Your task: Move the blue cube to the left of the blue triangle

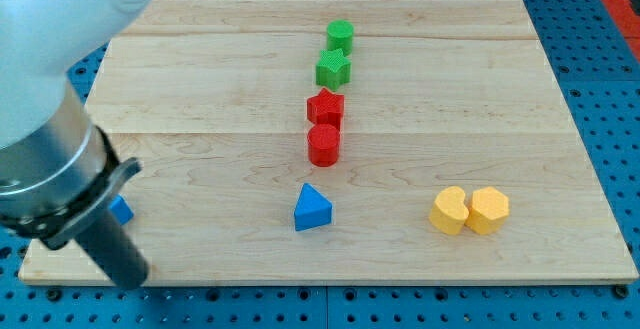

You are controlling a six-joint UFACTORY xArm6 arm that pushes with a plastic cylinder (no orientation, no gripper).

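The blue cube (122,210) lies near the board's bottom left and is mostly hidden behind my arm; only a small blue corner shows. The blue triangle (312,208) sits at the bottom centre, far to the cube's right. My rod slants down across the view's left, and my tip (129,280) is at the board's bottom-left edge, just below the blue cube. I cannot tell whether the rod touches the cube.
A column of blocks runs up the centre: red cylinder (323,144), red star (325,106), green star (332,68), green cylinder (340,36). A yellow heart (449,210) and a yellow hexagon (488,210) touch at the bottom right. The wooden board (200,89) lies on a blue pegboard.
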